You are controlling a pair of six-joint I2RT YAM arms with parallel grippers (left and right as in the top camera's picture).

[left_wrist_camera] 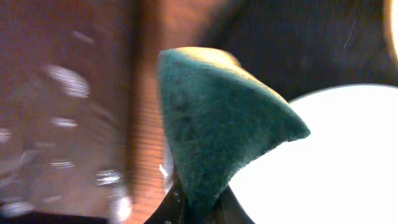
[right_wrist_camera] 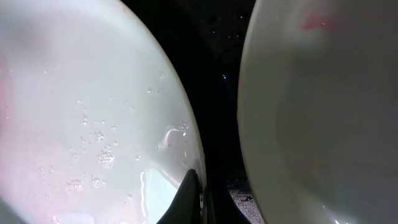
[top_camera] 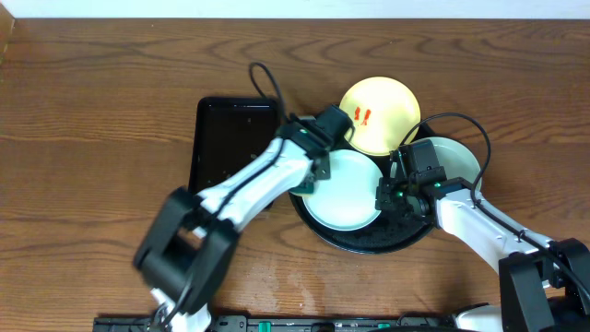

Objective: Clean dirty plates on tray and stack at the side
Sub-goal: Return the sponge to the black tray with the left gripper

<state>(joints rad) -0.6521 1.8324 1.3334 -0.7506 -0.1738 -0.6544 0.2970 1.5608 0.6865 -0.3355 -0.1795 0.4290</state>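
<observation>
Right jaws at mint plate rim

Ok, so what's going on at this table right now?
Two robot arms are cleaning plates on the round black tray. The left gripper is clamped on a green sponge by the middle green plate, which is wet. The right gripper is closed on that plate's opposite rim, apparently steadying it. The yellow plate and the other green plate show red smears. None is stacked yet.
</observation>
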